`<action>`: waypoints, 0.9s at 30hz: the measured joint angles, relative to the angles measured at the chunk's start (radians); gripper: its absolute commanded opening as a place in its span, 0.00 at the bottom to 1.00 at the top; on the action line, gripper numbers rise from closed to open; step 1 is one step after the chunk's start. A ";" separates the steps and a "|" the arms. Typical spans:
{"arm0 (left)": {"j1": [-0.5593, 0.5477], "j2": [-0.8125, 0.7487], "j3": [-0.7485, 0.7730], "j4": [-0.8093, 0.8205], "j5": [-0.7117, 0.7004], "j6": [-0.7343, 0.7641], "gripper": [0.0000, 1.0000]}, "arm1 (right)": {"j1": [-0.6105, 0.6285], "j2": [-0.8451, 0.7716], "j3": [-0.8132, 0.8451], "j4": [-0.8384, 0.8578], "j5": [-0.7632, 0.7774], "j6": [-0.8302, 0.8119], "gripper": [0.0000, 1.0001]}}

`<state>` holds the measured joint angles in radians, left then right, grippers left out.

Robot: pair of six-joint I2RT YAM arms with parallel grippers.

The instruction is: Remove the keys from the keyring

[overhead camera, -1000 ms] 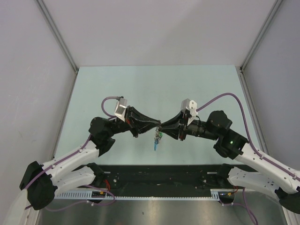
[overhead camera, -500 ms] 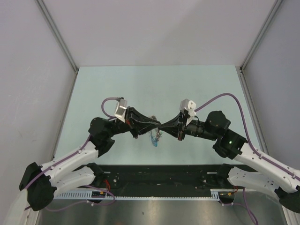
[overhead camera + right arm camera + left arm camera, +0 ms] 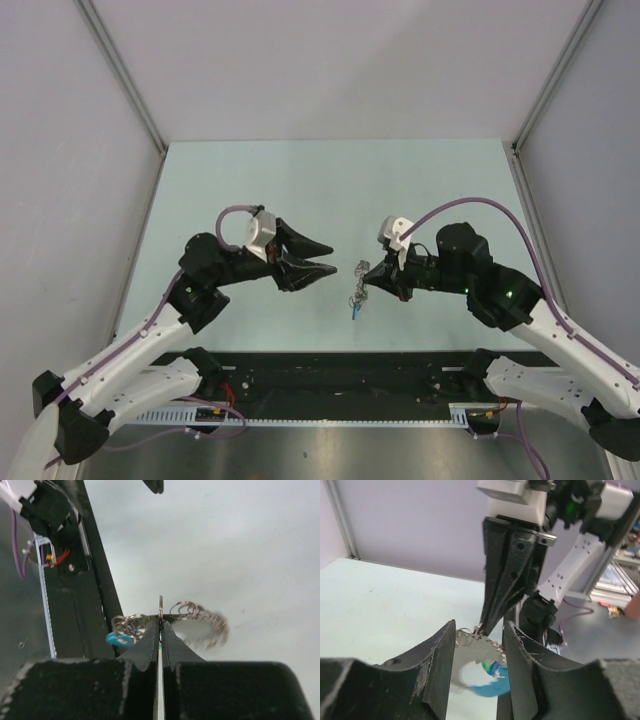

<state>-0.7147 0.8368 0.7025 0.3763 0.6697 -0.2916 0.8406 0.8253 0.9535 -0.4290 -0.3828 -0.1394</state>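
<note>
My right gripper [image 3: 366,272] is shut on the thin silvery keyring [image 3: 160,611], which stands edge-on between its fingertips [image 3: 160,626]. The keys [image 3: 356,294] hang below it above the table, blurred by swinging, with the blue piece [image 3: 354,313] lowest. In the right wrist view the keys [image 3: 202,621] blur to the right and the blue piece [image 3: 117,639] sits to the left. My left gripper [image 3: 318,260] is open and empty, a short gap left of the bunch. In the left wrist view its fingers [image 3: 440,665] frame the blurred keys [image 3: 490,647] and the blue piece [image 3: 495,680].
The pale green table [image 3: 330,185] is walled by grey panels on the left, back and right. A black base rail [image 3: 340,375] runs along the near edge under both arms. The right arm's purple cable [image 3: 470,207] loops above its wrist.
My left gripper has let go of the bunch and opened. My right gripper has drawn slightly right, keeping the keyring; the keys swing beneath it.
</note>
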 measured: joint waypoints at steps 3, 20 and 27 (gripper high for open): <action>0.000 0.024 0.039 -0.054 0.058 0.045 0.49 | -0.008 0.055 0.075 -0.113 -0.021 -0.040 0.00; 0.000 0.238 0.208 -0.370 0.310 0.266 0.46 | -0.018 0.213 0.280 -0.376 -0.166 -0.081 0.00; 0.000 0.311 0.225 -0.388 0.404 0.264 0.42 | -0.020 0.259 0.287 -0.382 -0.178 -0.081 0.00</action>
<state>-0.7147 1.1477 0.9272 -0.0120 1.0737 -0.0277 0.8204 1.0840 1.2404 -0.8112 -0.5606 -0.2203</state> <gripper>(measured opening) 0.438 0.010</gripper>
